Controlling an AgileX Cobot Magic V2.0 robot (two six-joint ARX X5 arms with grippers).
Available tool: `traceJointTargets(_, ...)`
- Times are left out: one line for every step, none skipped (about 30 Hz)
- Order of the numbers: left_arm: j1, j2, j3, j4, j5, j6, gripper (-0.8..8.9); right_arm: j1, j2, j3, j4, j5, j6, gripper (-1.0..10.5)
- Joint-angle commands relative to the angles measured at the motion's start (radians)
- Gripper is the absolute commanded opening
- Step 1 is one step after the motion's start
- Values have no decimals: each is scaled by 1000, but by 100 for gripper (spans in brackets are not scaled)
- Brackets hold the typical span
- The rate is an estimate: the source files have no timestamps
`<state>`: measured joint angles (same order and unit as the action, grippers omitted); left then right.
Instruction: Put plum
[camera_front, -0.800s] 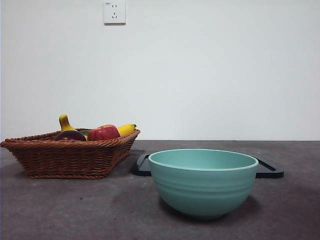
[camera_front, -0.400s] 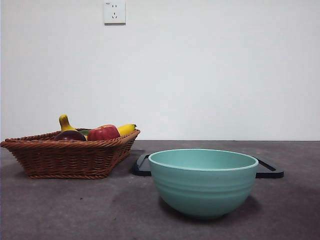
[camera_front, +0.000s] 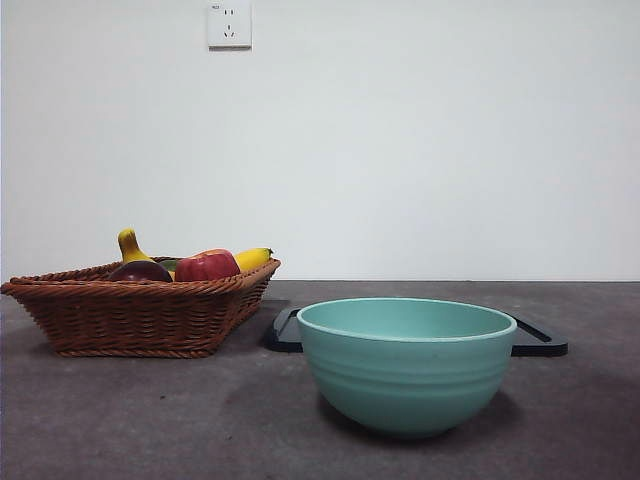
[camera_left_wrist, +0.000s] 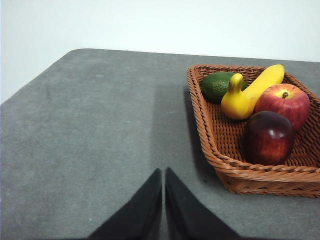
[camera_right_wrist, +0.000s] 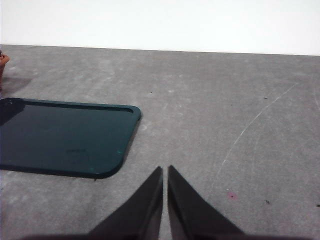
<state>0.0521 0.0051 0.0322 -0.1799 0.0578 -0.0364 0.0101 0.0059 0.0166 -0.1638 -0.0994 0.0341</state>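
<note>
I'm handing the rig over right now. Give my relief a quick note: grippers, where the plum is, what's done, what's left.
Left gripper: shut, empty, over bare table beside the basket.
Right gripper: shut, empty, over bare table near the dark tray.
Plum: in the basket, touching the apple; banana and a green fruit lie there too.
Bowl: in front of the tray; its bottom inside is not visible.
Done: nothing yet; plum untouched.
Left: grasp the plum, lift it out and place it. The left gripper looks nearer.
</note>
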Motion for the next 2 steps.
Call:
traceJointTargets(3,-2,-21,-7,2,-2,8,-1,-2,-5,6,3,14,5)
traceJointTargets(3,-2,-21,-7,2,-2,8,-1,-2,-5,6,3,14,5)
